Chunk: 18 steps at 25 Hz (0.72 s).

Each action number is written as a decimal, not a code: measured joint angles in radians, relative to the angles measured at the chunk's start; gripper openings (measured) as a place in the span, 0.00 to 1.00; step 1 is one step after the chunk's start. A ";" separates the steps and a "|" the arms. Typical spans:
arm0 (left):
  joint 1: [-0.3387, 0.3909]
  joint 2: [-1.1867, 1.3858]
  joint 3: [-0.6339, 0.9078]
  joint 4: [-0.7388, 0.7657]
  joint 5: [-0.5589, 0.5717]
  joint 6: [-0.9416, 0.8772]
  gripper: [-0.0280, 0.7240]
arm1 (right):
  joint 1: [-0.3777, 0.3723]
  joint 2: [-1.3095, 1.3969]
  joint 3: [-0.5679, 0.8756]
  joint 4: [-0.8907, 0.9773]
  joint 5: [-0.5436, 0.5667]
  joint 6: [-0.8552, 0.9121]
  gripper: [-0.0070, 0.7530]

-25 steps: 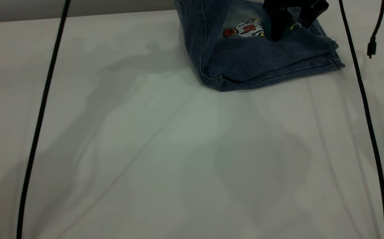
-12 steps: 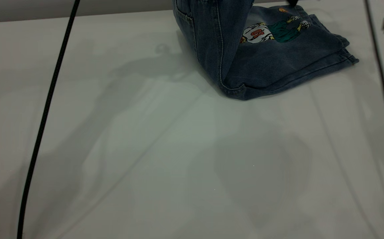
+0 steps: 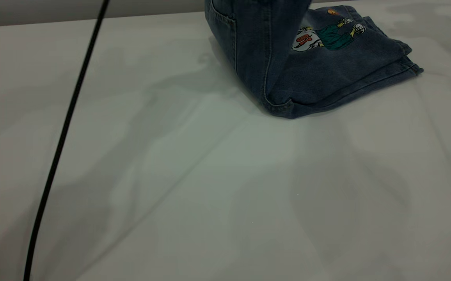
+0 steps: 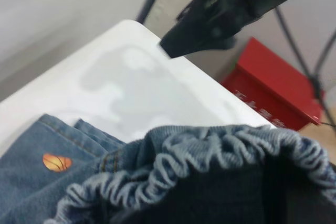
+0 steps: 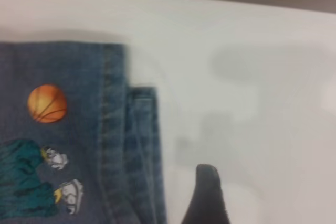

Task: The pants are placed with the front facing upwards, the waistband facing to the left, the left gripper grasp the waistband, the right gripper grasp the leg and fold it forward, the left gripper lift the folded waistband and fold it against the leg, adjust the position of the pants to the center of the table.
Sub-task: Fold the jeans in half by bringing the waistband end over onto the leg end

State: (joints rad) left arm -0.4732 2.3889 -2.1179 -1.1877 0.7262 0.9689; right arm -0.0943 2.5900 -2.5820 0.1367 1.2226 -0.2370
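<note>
One garment is on the counter (image 3: 210, 175): the pants (image 3: 327, 74), located at about 1 o'clock in the exterior view, well away from the counter's centre. Their leg portion lies flat and doubled, hems (image 3: 401, 64) pointing toward 3 o'clock, with the cartoon print (image 3: 327, 35) facing up. The portion toward 11 o'clock of the garment stands raised off the counter and runs out of the top of the exterior view; a patch pocket (image 3: 221, 23) shows on this raised panel, and the fold line touches the counter at the garment's 6 o'clock corner. The waistband (image 4: 210, 150) appears in the left wrist view, gathered and bunched directly before the camera and carried aloft above the leg portion. The left end effector's jaws are hidden behind this fabric; with the waistband suspended there, a closed grip on it is indicated. The right end effector (image 5: 206, 190) shows only a dark tip in its own wrist view, positioned over bare counter just beside the stacked leg hems and apart from the orange basketball print (image 5: 47, 103); nothing is seen in its grasp, and how far it is open cannot be told. One black cable (image 3: 61, 136) crosses the counter on the 9 o'clock side, well apart from the pants. A red box (image 4: 278, 90) sits beyond the counter edge in the left wrist view.
</note>
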 joint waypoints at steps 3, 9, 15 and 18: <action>-0.050 0.027 0.000 -0.001 -0.105 0.021 0.11 | -0.018 0.000 0.000 -0.005 0.000 0.000 0.64; -0.143 0.094 0.000 -0.076 -0.358 0.148 0.12 | -0.015 0.001 0.000 -0.001 0.000 0.000 0.64; -0.220 0.135 0.000 -0.209 -0.529 0.395 0.12 | -0.015 0.002 0.000 0.031 0.000 0.000 0.64; -0.243 0.147 0.000 -0.290 -0.567 0.529 0.14 | -0.015 0.002 0.000 0.053 -0.001 0.000 0.64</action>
State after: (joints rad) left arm -0.7166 2.5363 -2.1179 -1.4778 0.1597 1.4984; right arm -0.1092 2.5918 -2.5820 0.1898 1.2218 -0.2370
